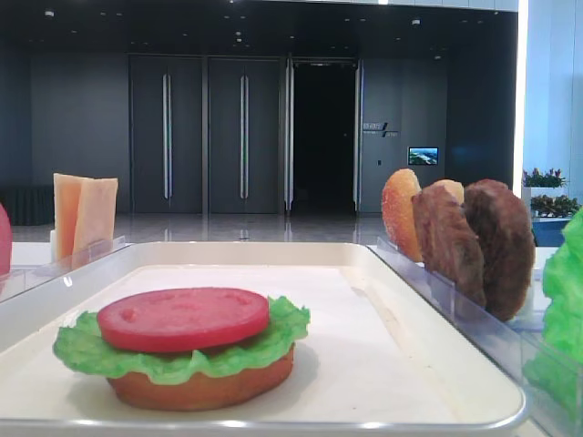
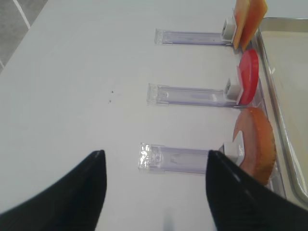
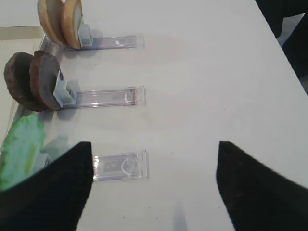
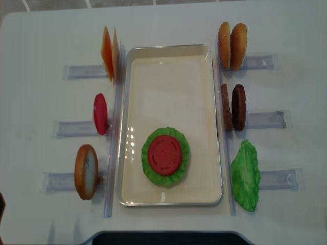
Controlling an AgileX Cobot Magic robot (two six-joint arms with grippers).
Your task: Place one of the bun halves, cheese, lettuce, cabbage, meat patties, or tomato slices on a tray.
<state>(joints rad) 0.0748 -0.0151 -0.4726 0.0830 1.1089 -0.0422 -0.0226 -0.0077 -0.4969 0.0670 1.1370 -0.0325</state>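
Note:
On the white tray (image 4: 168, 48) lies a stack: a bun half (image 1: 200, 387) at the bottom, lettuce (image 4: 148, 171) over it and a tomato slice (image 4: 165, 154) on top. Left of the tray, cheese (image 4: 110, 53), a tomato slice (image 4: 100, 113) and a bun half (image 4: 86, 171) stand upright in holders. To its right stand two bun halves (image 4: 232, 46), two meat patties (image 4: 234, 107) and a lettuce leaf (image 4: 246, 176). My left gripper (image 2: 155, 154) is open and empty over the table beside the bun half (image 2: 255, 149). My right gripper (image 3: 153, 144) is open and empty near the lettuce (image 3: 21, 149).
Clear plastic holders (image 4: 268, 120) stick out sideways from both long sides of the tray on the white table (image 4: 286, 30). A dark edge (image 4: 163, 237) borders the table's near side.

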